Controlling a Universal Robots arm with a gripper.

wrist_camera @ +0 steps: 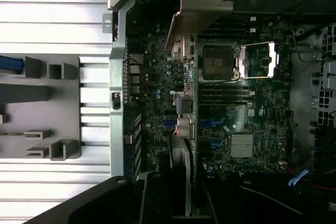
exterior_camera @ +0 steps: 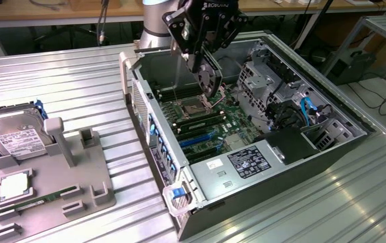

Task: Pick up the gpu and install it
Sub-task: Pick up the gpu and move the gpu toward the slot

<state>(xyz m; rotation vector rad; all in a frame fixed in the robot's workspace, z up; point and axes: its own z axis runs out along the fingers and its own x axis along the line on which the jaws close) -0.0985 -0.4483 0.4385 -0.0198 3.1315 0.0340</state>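
Gripper (exterior_camera: 203, 62) pinches the gpu (exterior_camera: 209, 81) by its top edge, fingers pressed on both flat sides. The dark card hangs upright around the height of the open computer case's rim, high over the green board (exterior_camera: 206, 126). It does not touch the board. Far off on the exterior view's left, a grey tray (exterior_camera: 78, 177) sits on the metal table (exterior_camera: 65, 76), and a hard drive (exterior_camera: 14, 134) rests on the tray.

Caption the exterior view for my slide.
Gripper holds the gpu above the motherboard inside the open computer case; grey parts tray alongside holds a hard drive.
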